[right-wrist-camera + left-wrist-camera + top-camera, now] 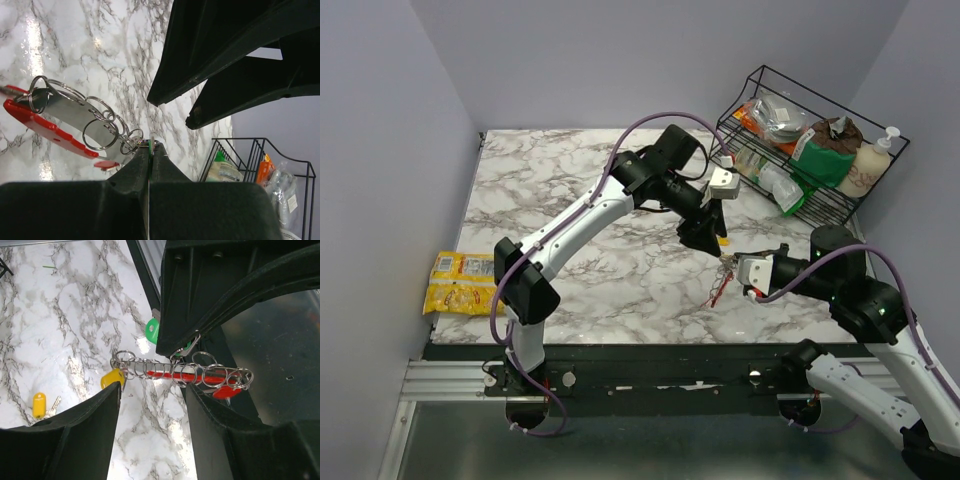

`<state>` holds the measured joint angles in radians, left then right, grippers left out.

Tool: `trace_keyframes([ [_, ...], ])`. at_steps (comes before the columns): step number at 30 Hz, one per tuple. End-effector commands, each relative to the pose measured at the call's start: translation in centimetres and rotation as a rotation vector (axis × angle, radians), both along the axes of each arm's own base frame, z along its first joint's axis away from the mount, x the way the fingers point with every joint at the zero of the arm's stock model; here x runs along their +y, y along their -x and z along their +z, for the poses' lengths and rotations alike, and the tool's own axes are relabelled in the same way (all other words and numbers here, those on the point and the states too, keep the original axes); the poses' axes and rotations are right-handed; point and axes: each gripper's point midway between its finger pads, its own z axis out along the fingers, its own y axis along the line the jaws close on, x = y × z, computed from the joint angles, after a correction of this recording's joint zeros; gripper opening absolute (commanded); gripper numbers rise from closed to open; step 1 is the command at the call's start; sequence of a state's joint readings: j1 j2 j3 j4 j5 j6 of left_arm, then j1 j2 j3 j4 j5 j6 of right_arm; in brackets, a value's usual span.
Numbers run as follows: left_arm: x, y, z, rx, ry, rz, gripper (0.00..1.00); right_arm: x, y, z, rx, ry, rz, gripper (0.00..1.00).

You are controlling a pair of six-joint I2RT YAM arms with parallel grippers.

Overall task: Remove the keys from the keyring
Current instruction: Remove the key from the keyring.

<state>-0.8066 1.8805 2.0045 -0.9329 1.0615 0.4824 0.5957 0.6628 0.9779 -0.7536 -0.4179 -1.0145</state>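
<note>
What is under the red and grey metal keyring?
Bare white marble table lies under the keyring. A key with a yellow plastic tag hangs from its end. The green plastic key tag is mostly covered by the shut right claw; only a bit of its blade can be seen.

- The wire basket (760, 90) stands at the far right corner of the table (570, 200), with a pump bottle (873, 160) in its right end.
- The snack packet (460, 282) lies at the left edge, toward the near side.
- The keyring (720, 290) is right of centre, on the near side of the left gripper (705, 238), at the tip of the right gripper (732, 265).
- One ring key (150, 150) sits between the right gripper's fingers.
- A loose key (39, 405) lies on the table, apart from the keyring.
</note>
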Motion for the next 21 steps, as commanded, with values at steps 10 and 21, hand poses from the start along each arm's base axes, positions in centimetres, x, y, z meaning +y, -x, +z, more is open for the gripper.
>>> trace_keyframes([
  [10,-0.7,1.9,-0.7,0.048,0.01,-0.086,0.56,-0.5,-0.6,2.0,-0.056,-0.022,-0.041,0.01],
  [21,-1.8,2.2,-1.4,0.067,0.001,-0.095,0.44,-0.9,-1.2,2.4,-0.083,-0.037,-0.084,0.01],
])
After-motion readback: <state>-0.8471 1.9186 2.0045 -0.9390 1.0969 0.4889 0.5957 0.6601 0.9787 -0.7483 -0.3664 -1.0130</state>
